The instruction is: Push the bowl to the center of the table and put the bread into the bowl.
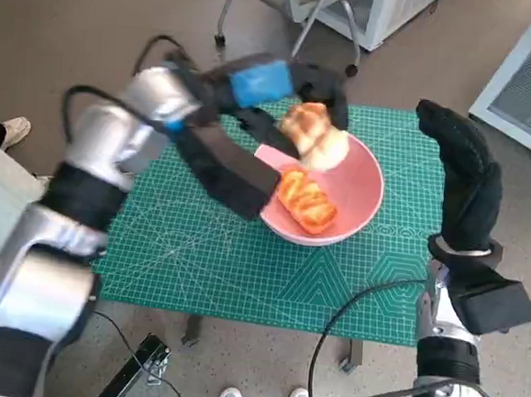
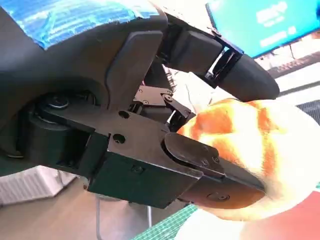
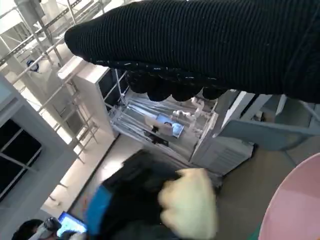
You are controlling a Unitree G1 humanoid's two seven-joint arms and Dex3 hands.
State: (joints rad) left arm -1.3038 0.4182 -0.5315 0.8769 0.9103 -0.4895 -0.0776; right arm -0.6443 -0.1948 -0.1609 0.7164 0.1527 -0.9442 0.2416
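Gripping a bread roll between its fingers, your left hand holds it just above the far rim of the pink bowl. Release should drop it straight down beside the bread already lying in the bowl. Your right hand stands just right of the bowl holding nothing; whether its fingers are spread, I cannot tell.
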